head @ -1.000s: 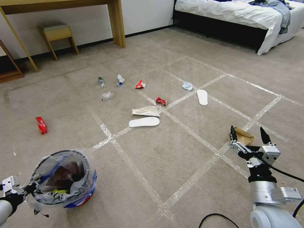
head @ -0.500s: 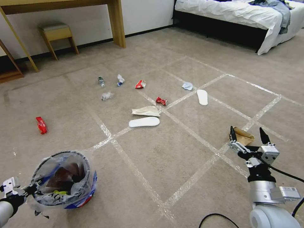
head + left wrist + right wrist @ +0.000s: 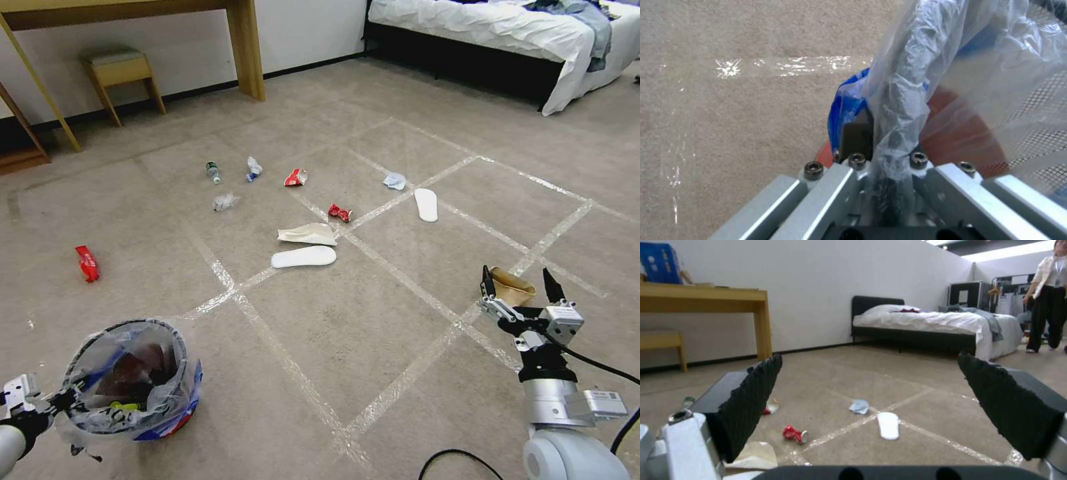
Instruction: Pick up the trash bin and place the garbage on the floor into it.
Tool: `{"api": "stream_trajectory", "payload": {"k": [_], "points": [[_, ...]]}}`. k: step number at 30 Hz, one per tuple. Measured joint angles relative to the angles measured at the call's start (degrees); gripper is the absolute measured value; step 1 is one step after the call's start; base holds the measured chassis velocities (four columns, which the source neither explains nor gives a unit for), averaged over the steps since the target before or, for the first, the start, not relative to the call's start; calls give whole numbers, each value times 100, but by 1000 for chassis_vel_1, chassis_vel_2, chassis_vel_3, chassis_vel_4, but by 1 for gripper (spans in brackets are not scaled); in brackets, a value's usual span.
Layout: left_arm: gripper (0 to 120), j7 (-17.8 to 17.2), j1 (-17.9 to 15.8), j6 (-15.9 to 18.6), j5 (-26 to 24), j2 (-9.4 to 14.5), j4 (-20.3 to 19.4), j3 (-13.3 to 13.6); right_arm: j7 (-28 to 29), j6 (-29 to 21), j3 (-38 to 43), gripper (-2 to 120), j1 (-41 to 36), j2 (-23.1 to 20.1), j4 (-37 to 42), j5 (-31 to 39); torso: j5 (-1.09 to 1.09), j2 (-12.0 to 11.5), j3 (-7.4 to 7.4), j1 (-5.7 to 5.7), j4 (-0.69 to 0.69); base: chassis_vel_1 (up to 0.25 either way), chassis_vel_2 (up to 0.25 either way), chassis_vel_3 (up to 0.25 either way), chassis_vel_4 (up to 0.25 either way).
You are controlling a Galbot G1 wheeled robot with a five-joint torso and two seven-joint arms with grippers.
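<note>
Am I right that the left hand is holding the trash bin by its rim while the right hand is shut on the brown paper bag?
Not quite: the right hand is open, empty, above the brown paper bag, as the head view shows. The left hand does hold the trash bin by its rim.

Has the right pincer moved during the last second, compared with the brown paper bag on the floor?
Yes, slightly. The open right pincer has dropped lower in the head view and shifted toward the robot's left, while the brown paper bag stays put.

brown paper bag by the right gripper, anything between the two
Nothing visible does. The right gripper hangs open over bare floor, and the brown paper bag shows between its fingers in the head view. The left gripper holds the trash bin far to the left.
</note>
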Motion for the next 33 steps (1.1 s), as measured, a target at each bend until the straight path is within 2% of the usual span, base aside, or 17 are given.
{"api": "stream_trajectory", "payload": {"k": [33], "points": [[1,52,9,-24,35,-60,-24,-10,2,26,0,100,2,-41,-47,95,0,0,0,0,0,0,0,0,0]]}}
